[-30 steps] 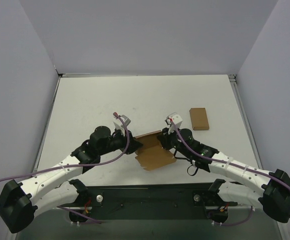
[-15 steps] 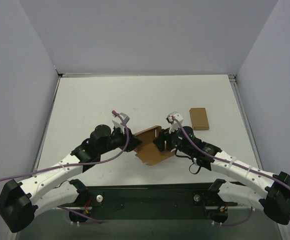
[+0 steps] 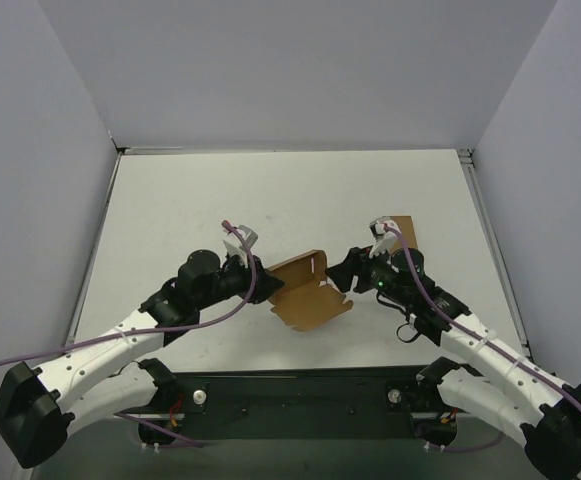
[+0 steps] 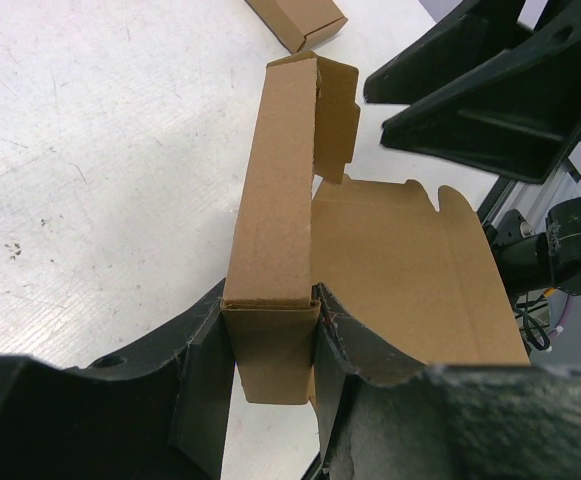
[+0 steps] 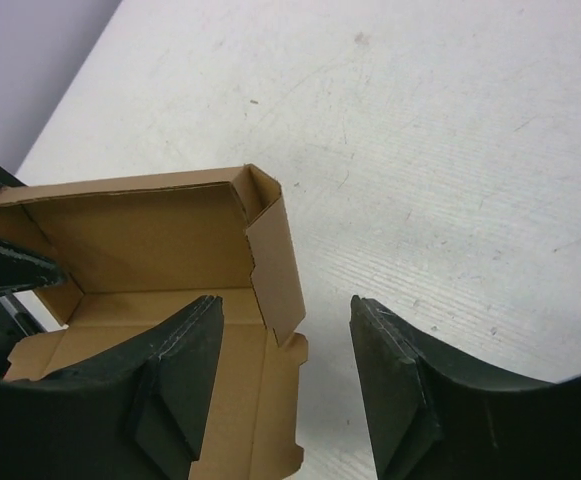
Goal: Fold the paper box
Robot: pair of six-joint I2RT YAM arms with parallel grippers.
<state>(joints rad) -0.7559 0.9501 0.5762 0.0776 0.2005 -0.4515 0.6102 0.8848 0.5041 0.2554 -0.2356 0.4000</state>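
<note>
The paper box [image 3: 308, 294] is held half-folded in the air above the middle of the table, its long back wall raised and its front panel flat. My left gripper [image 3: 268, 290] is shut on the doubled left end of that raised wall [image 4: 270, 300], which fills the gap between its pads [image 4: 202, 360]. My right gripper [image 3: 348, 274] is open just right of the box. In the right wrist view the box [image 5: 140, 240] sits ahead on the left, and its loose side flap [image 5: 278, 262] stands just beyond the open gripper [image 5: 285, 305], touching neither finger.
A plain brown cardboard rectangle [image 3: 400, 236] lies at the back right, partly behind the right wrist; the left wrist view shows the rectangle's end [image 4: 300, 20]. Grey walls enclose the table on three sides. The arm bases sit along the near edge.
My right gripper has opened, let go of the box and drawn back to the right. The box's back wall now stands higher. The left gripper keeps its hold.
</note>
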